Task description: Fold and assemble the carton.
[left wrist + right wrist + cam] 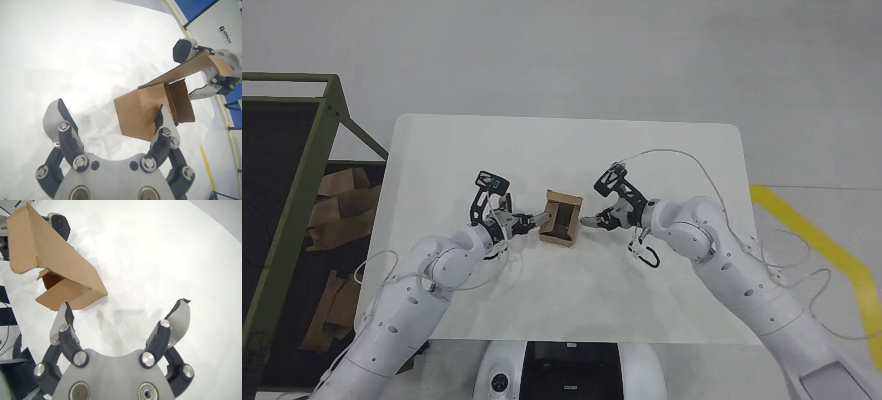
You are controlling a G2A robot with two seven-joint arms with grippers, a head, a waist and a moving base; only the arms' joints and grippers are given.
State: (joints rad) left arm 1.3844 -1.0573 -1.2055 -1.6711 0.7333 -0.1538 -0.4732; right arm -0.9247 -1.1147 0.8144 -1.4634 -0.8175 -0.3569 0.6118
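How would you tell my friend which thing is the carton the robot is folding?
Look at the white table; near its middle the left gripper and right gripper face each other. The carton sits between them: a small brown box with one flap standing up. It's the only cardboard on the tabletop; the flat cardboard pieces lie off the table's side.

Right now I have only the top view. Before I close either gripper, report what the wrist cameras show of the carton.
Observer: Left gripper is open; one finger overlaps the carton on its side panel, contact unclear.
Operator: Give me the right side.
Observer: Right gripper is open too, one fingertip at the edge of a low flap.
Operator: Check the carton's end.
Observer: The end facing the right gripper is open, with an upper flap raised and unfolded.
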